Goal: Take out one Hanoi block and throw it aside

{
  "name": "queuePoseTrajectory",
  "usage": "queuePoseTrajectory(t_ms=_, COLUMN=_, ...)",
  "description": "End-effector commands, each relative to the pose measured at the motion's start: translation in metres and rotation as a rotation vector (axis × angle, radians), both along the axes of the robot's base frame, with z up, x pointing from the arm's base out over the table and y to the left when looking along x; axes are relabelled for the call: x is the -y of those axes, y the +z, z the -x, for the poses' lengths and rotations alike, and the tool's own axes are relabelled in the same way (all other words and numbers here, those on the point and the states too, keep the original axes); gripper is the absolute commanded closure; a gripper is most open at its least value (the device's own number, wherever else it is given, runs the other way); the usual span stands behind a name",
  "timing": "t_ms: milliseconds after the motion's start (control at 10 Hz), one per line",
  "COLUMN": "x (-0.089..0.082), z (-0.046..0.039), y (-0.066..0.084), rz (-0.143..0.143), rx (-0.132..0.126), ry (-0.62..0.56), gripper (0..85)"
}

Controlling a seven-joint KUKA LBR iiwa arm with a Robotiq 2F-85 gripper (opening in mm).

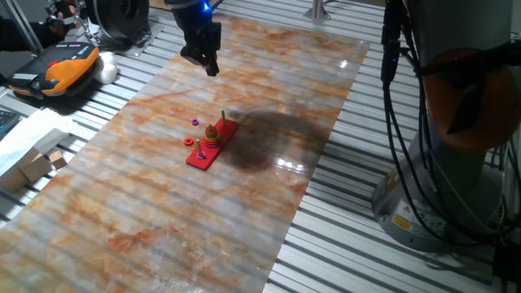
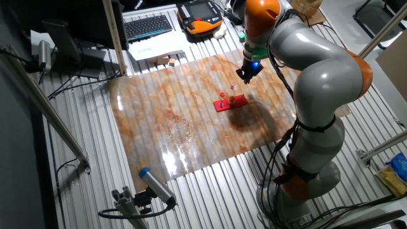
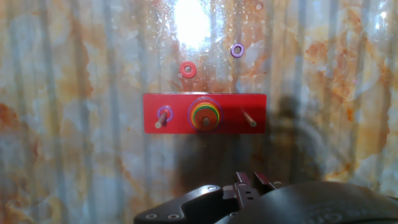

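The red base board (image 3: 180,102) lies on the marbled table, with three pegs. The middle peg carries a stack of coloured discs (image 3: 204,114), and the small orange Hanoi block (image 3: 204,119) sits at its top. The left peg holds a small purple ring (image 3: 164,113), and the right peg (image 3: 249,118) is bare. My gripper (image 3: 250,180) hangs high above the board with nothing in it, and its fingers look closed together. It shows as a dark hand in one fixed view (image 1: 212,65) and in the other fixed view (image 2: 245,73). The stack (image 1: 211,137) stands on the board (image 1: 203,156).
A loose small red ring (image 3: 188,70) and a tiny purple ring (image 3: 236,50) lie on the table beyond the board. An orange and black pendant (image 1: 69,65) and cardboard boxes (image 1: 32,167) lie off the table's left edge. The robot's base (image 1: 456,163) stands at the right.
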State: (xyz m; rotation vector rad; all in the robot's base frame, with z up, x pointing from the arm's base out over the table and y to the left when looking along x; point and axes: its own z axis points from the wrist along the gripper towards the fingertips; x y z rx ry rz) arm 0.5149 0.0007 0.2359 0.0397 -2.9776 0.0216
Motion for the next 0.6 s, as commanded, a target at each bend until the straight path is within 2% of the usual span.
queuePoseTrajectory(t_ms=0, x=0.0000, z=0.0001, y=0.0000, rz=0.000, rx=0.000, ry=0.004, gripper=68.0)
queuePoseTrajectory(t_ms=100, x=0.0000, z=0.0001, y=0.0000, rz=-0.002, rx=0.001, ry=-0.004, gripper=68.0)
queuePoseTrajectory(t_ms=300, x=0.0000, z=0.0001, y=0.0000, rz=-0.066, rx=0.075, ry=-0.058, gripper=68.0)
queuePoseTrajectory(t_ms=400, x=0.0000, z=0.0001, y=0.0000, rz=-0.074, rx=0.075, ry=-0.071, gripper=68.0)
queuePoseTrajectory(t_ms=500, x=0.0000, z=0.0001, y=0.0000, rz=-0.065, rx=0.069, ry=-0.089, gripper=68.0)
